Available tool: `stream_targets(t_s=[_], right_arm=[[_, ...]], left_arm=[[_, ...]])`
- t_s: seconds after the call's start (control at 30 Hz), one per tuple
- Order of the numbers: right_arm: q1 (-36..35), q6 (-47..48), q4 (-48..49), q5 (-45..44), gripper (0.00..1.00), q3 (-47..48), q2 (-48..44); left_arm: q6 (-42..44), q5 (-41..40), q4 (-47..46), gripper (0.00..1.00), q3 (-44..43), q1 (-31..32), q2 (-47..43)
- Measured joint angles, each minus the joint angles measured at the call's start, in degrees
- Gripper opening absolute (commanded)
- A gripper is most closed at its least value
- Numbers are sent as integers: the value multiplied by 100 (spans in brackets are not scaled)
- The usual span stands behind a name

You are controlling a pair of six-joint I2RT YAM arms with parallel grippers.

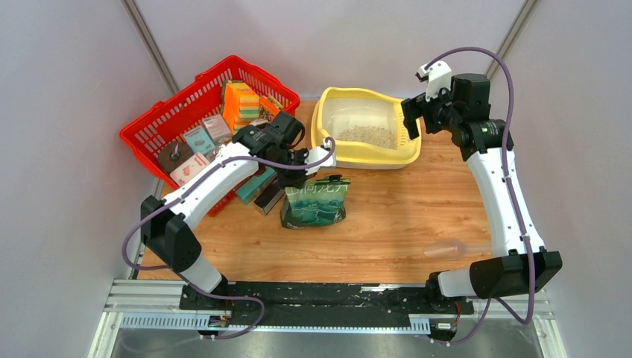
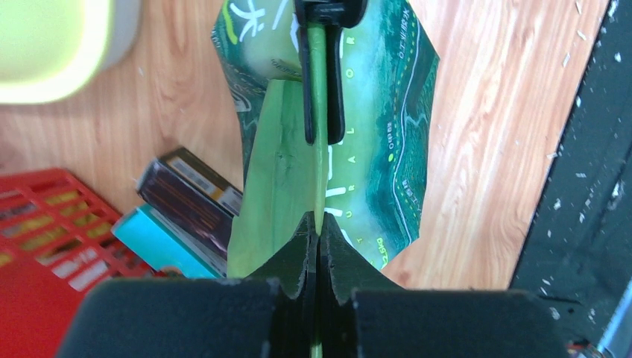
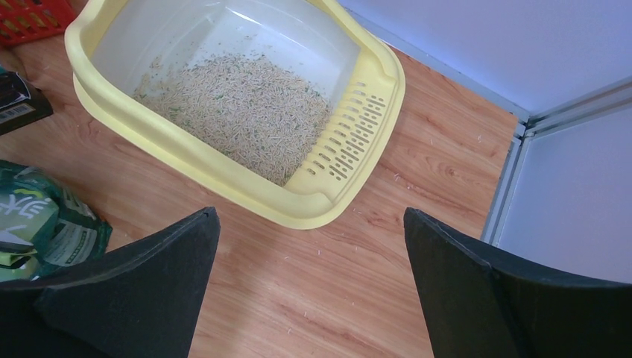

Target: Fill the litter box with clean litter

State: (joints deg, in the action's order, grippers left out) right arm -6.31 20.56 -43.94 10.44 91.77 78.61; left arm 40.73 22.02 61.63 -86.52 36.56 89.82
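The pale yellow litter box [image 1: 326,119] stands at the back middle of the table, and clean litter [image 1: 369,136] covers part of its white basin. In the right wrist view the litter [image 3: 238,112] lies beside the box's perforated strip [image 3: 346,142]. My right gripper [image 1: 412,119] is open and empty above the table, just off the box's right end [image 3: 310,214]. My left gripper [image 1: 299,168] is shut on the top seam of the green printed bag [image 1: 317,203], which stands upright on the table. In the left wrist view my gripper [image 2: 319,224] pinches the bag [image 2: 373,149], and a black clip [image 2: 322,74] sits further along the seam.
A red mesh basket [image 1: 160,123] with boxes and sponges stands at the back left. Loose boxes [image 1: 257,190] lie between it and the bag, also in the left wrist view [image 2: 186,201]. A faint pinkish translucent object [image 1: 445,248] lies at the front right. Walls close in behind and on both sides.
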Motion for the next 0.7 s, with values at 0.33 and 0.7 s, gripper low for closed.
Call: stream_targets(t_s=[0.33,0.7], right_arm=[[0,149,0,-140,100,-2,0],[0,227,-9,-131,100,-2,0]], left_arm=[[-289,474,-758,0,-942,59,1003],[-400,699,-1633,0,-1158,168,1379]])
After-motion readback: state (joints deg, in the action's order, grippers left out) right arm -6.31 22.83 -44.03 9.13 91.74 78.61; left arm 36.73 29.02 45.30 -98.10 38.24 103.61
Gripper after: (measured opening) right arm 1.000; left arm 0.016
